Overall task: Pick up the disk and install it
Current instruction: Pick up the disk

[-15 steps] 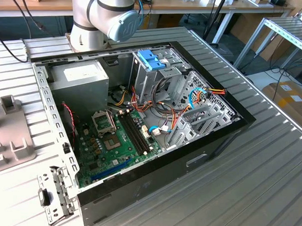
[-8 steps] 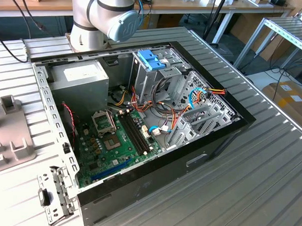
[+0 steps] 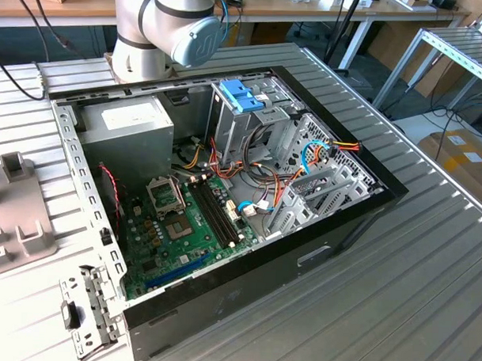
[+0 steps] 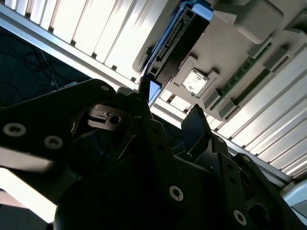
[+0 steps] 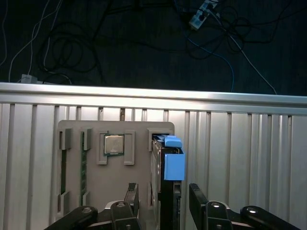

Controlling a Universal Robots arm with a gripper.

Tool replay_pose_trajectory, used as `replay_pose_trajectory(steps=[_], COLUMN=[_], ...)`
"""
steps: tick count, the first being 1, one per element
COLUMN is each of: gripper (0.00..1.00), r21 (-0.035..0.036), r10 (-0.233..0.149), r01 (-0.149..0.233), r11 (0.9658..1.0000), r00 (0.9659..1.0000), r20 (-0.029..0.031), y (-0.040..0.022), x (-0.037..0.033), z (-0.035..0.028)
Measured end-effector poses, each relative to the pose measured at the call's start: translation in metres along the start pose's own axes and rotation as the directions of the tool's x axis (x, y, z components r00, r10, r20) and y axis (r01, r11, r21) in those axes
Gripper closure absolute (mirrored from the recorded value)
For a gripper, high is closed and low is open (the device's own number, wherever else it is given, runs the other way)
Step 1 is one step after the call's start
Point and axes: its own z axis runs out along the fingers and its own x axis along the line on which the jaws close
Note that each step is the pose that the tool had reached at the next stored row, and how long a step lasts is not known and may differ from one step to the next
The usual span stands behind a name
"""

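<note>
The disk (image 5: 167,194) stands on edge in a slot of a grey holder tray (image 5: 139,158). It has a dark body, and its bright blue tab (image 5: 173,165) points away from me. In the first wrist view my gripper (image 5: 163,203) is open. One of its fingers (image 5: 132,197) stands on each side of the disk, with a small gap on both sides. The second wrist view shows the disk (image 4: 180,40) just beyond my open gripper (image 4: 170,103). In the exterior view's left the holder tray (image 3: 14,220) lies on the table.
An open computer case (image 3: 225,188) lies on the ribbed table, with a pale blue bracket (image 3: 240,93) on its drive cage and a grey power supply (image 3: 124,121). The tray also holds a processor chip (image 5: 113,143) and a memory stick (image 5: 84,163). Cables lie on the floor beyond the table edge (image 5: 153,91).
</note>
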Motion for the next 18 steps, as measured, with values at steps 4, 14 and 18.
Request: replay_pose_trajectory(steps=[4,14,18], gripper=[0.45,0.45,0.45], r21=[0.0,0.0001,0.0001], r10=[0.0,0.0,0.0], r01=[0.0,0.0,0.0], r11=[1.0,1.0,1.0], r00=[1.0,1.0,1.0], r20=[0.0,0.0001,0.0001], y=[0.0,-0.0001,-0.0002], x=[-0.0002,-0.0007,-0.0009], z=[0.0006,0.0032,0.0042])
